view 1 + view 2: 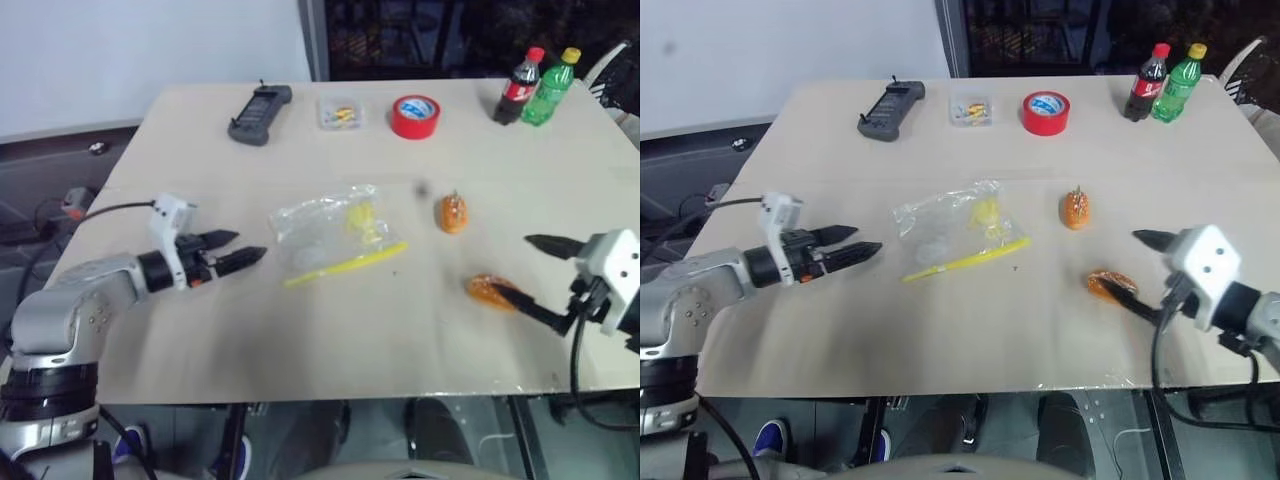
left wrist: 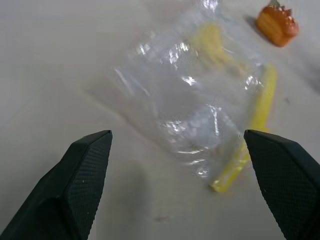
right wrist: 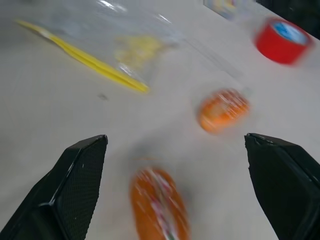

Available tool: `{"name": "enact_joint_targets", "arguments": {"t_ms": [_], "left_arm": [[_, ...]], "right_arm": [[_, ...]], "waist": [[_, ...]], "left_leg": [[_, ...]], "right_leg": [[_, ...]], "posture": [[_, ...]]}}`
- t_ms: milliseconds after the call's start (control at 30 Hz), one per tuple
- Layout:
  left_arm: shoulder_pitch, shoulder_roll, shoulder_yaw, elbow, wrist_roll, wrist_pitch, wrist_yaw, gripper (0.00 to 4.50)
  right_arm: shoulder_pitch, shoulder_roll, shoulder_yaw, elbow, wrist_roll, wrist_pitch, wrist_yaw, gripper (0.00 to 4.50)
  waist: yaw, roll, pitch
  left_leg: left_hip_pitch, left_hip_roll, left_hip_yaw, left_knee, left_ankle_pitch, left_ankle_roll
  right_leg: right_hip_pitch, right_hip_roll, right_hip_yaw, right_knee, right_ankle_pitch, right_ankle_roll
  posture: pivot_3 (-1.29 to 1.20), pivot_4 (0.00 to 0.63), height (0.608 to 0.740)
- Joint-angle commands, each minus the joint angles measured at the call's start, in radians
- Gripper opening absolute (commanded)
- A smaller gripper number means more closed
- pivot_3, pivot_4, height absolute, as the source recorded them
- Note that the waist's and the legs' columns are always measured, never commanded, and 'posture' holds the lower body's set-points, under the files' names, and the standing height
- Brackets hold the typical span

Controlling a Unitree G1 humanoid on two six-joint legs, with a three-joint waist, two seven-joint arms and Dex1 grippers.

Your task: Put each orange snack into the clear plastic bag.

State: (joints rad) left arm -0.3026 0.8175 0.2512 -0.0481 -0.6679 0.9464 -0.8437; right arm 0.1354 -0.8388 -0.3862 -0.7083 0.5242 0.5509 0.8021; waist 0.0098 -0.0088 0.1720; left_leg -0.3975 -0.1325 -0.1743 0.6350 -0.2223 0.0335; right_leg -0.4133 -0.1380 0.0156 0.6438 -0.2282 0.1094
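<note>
Left eye view: the clear plastic bag (image 1: 330, 233) lies flat near the middle of the tabletop (image 1: 330, 330), its yellow zip strip (image 1: 345, 265) along the edge facing the robot.
Far snack: one orange snack (image 1: 452, 212) sits to the right of the bag, apart from it.
Near snack: the other orange snack (image 1: 492, 291) lies closer to the robot's right side, just beside the lower finger of the right tool (image 1: 540, 280); I can't tell whether they touch.
Right tool: spread wide, holding nothing, the near snack lying ahead between its fingers in the right wrist view.
Left tool: the left tool (image 1: 228, 250) is wide as well and empty, pointing at the bag from its left side.
How the snacks handle: probably light and a little soft, with a glossy wrapper that may slip; I'd pinch across the short middle, gently.
How the bag handles: thin, crinkly and floppy, likely to slide; the stiffer zip edge looks the best place to take hold.
</note>
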Motion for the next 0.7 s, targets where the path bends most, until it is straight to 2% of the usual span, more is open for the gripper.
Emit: {"name": "enact_joint_targets", "arguments": {"t_ms": [33, 300, 633, 700], "left_arm": [[-0.051, -0.004, -0.035, 0.115, 0.011, 0.017, -0.031, 4.46], [-0.227, -0.105, -0.214, 0.379, 0.112, -0.057, -0.139, 4.46], [-0.465, -0.295, -0.303, 0.768, 0.124, 0.092, -0.350, 4.46], [-0.501, -0.332, -0.301, 0.857, 0.151, 0.081, -0.350, 3.95]], "right_arm": [[-0.047, 0.013, 0.059, -0.048, 0.022, -0.010, -0.016, 4.48], [-0.001, 0.040, 0.079, -0.087, -0.003, -0.050, -0.027, 4.48], [0.048, 0.050, 0.075, -0.177, -0.001, -0.007, -0.098, 4.48], [0.058, 0.051, 0.069, -0.196, 0.004, 0.005, -0.112, 4.50]], "waist": [[0.001, 0.000, 0.000], [0.017, -0.004, 0.001], [0.012, -0.004, 0.000], [0.009, -0.004, -0.001]], "left_leg": [[0.000, 0.000, 0.000, 0.000, 0.000, 0.000], [-0.001, -0.001, -0.002, 0.001, 0.000, 0.000], [0.000, -0.002, -0.001, 0.003, 0.000, 0.000], [0.000, -0.002, -0.001, 0.003, 0.000, 0.000]], "right_leg": [[-0.001, 0.000, 0.000, 0.000, 0.000, 0.000], [0.001, 0.000, -0.001, -0.001, 0.000, 0.000], [0.002, 0.000, 0.000, 0.000, 0.001, 0.001], [0.002, 0.000, 0.000, 0.000, 0.001, 0.002]], "posture": [[0.00, 0.150, 0.740], [0.00, 0.150, 0.740], [0.00, 0.150, 0.740], [0.00, 0.150, 0.740]]}}
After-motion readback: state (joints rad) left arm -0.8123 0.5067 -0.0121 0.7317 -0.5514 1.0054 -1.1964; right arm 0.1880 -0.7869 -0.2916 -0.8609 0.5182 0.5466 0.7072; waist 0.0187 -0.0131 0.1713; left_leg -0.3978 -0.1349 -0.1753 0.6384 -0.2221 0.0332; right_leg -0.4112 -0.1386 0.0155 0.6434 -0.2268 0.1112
